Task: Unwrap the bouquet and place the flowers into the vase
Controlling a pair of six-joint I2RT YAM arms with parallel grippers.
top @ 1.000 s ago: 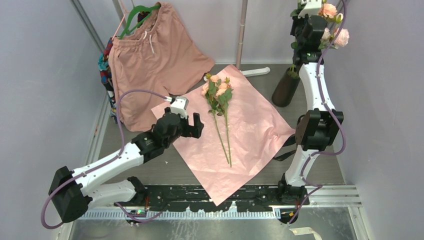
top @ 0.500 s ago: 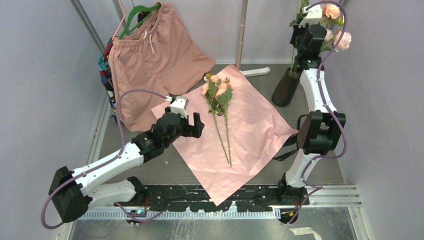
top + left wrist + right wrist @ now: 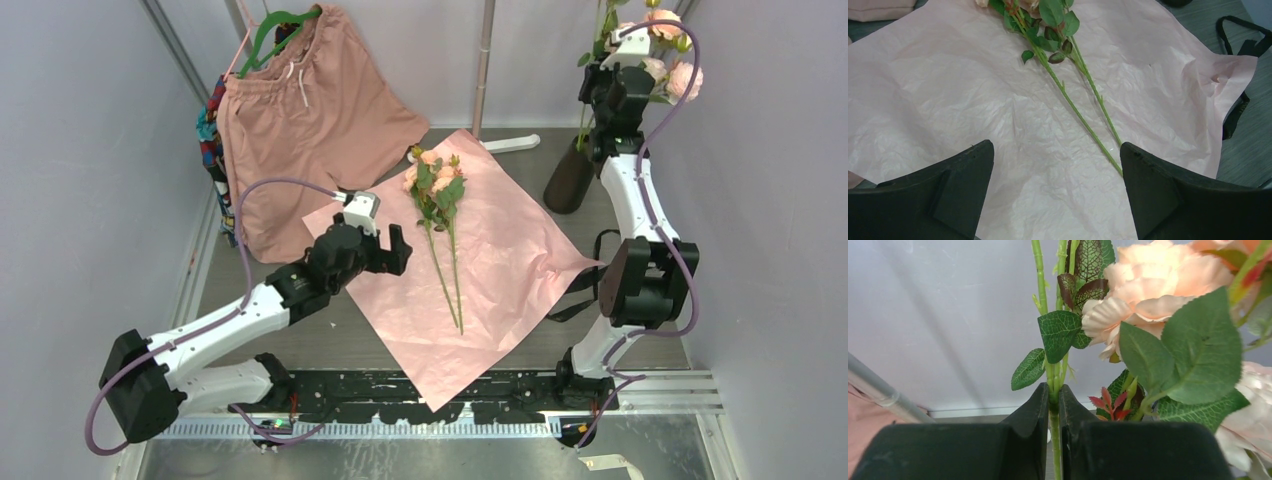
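Note:
The bouquet's paper [image 3: 500, 270] lies unwrapped and flat, pink side up. On it rest the flowers [image 3: 436, 185], peach-pink blooms whose long green stems [image 3: 1088, 112] point toward me. My left gripper [image 3: 396, 246] hovers open just left of those stems, with nothing between its jaws in the left wrist view [image 3: 1056, 145]. High at the back right, my right gripper [image 3: 598, 95] is shut on one green flower stem [image 3: 1054, 390]. That stem runs down to the mouth of the dark vase [image 3: 570, 182]. Its top leaves the frame.
Two larger pale pink blooms [image 3: 672, 55] hang beside the right wrist. A black ribbon [image 3: 580, 300] lies off the paper's right corner. Salmon shorts [image 3: 300, 110] on a green hanger hang at the back left. A metal pole [image 3: 485, 60] stands behind the paper.
The right wrist has sunk a little with its stem, and the right elbow has swung down and to the right. The left arm has barely moved.

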